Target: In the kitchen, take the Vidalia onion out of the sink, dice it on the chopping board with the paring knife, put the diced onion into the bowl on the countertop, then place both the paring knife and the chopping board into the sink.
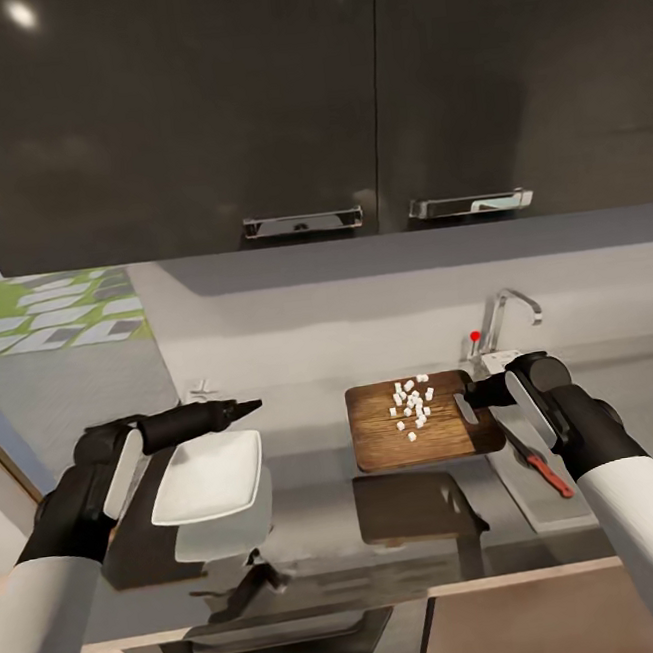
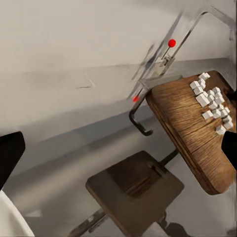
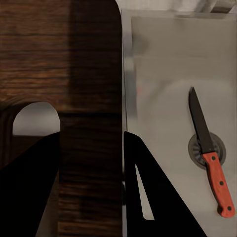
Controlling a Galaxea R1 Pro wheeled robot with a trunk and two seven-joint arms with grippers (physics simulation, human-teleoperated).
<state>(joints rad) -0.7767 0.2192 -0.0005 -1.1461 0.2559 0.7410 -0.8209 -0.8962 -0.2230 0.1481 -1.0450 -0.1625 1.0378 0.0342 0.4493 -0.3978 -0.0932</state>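
Currently right gripper (image 1: 477, 392) clamped on the handle-slot end of the chopping board (image 1: 424, 435), holding it lifted and roughly level over the countertop (image 1: 318, 528). Diced onion (image 1: 412, 403) sits loose on the board just ahead of the fingers; light cubes, likely to slide at any tilt. Board stiff, rigid grip at slot looks sound. Left gripper (image 1: 244, 406) is empty, raised near the bowl (image 1: 208, 477). Paring knife (image 3: 210, 150) lies in the sink (image 3: 163, 74) below the right gripper.

The diced onion (image 1: 412, 405) lies on the chopping board (image 1: 384, 439); the bowl (image 1: 208, 477) is left of it, the paring knife (image 1: 538, 464) in the sink (image 1: 525, 492) to its right.
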